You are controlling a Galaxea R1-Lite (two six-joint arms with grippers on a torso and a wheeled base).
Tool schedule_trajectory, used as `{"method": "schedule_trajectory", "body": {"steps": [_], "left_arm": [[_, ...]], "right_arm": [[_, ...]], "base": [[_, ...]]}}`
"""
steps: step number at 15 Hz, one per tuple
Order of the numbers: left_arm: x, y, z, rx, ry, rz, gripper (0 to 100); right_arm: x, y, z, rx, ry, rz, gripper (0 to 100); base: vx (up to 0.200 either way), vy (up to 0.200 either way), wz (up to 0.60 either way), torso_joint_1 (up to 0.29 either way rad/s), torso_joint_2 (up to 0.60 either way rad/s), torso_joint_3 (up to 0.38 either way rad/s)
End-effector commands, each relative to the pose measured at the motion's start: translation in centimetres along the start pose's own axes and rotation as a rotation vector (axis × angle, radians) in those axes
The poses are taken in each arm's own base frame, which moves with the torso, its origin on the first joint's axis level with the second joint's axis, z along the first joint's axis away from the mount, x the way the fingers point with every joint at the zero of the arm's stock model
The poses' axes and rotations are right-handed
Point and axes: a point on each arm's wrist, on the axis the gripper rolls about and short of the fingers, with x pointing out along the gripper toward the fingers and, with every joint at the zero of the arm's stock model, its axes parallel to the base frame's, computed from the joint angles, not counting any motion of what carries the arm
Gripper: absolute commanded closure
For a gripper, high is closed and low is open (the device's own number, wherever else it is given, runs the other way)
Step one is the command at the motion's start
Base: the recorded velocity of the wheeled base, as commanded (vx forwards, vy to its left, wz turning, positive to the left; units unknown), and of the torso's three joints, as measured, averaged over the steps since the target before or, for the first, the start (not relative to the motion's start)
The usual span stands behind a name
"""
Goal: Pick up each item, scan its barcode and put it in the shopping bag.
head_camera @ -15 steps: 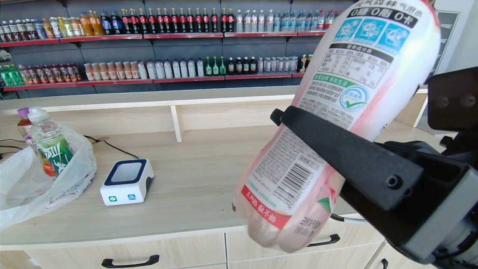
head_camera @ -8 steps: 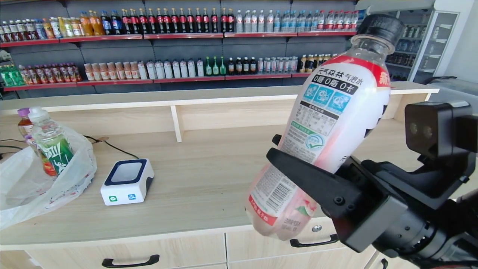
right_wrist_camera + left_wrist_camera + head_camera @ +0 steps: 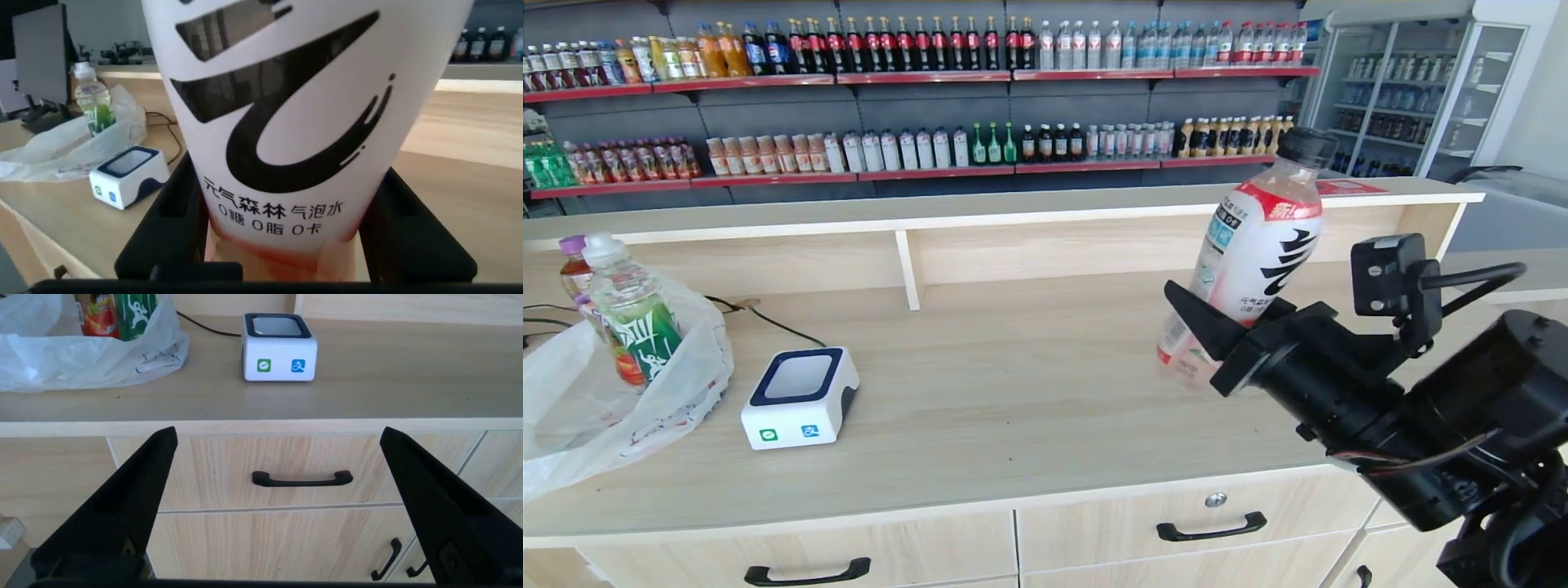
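Shop counter (image 3: pixel 1013 408), with a pink-and-white bottle (image 3: pixel 1262 237) clamped in our right gripper (image 3: pixel 1232 320) over its right end.
We see the bottle nearly upright, cap up. The scanner (image 3: pixel 800 396) lies well to its left, with the shopping bag (image 3: pixel 572 408) beyond that. Our left gripper (image 3: pixel 278 510) hangs spread and empty before the drawers (image 3: pixel 302 478), nearer the scanner.
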Motion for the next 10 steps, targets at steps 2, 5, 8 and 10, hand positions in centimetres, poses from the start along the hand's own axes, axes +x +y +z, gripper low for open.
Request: {"method": "schedule_trajectory", "body": {"steps": [2, 5, 8, 10], "left_arm": [[0.0, 0.0, 0.0, -0.005, -0.001, 0.0, 0], [0.0, 0.0, 0.0, -0.007, 0.001, -0.003, 0], [0.0, 0.0, 0.0, -0.007, -0.001, -0.002, 0], [0.0, 0.0, 0.0, -0.007, -0.001, 0.0, 0]], "right_arm": [[0.4, -2.2, -0.1, -0.059, -0.005, -0.212, 100], [0.4, -3.3, 0.7, -0.08, -0.035, -0.257, 100], [1.1, -3.7, 0.8, -0.074, -0.053, -0.269, 100], [1.4, -4.4, 1.0, -0.076, -0.069, -0.286, 100]], "base": [[0.0, 0.0, 0.0, 0.0, 0.0, 0.0], [0.0, 0.0, 0.0, 0.0, 0.0, 0.0], [0.0, 0.0, 0.0, 0.0, 0.0, 0.0], [0.0, 0.2, 0.0, 0.002, 0.0, 0.002]]}}
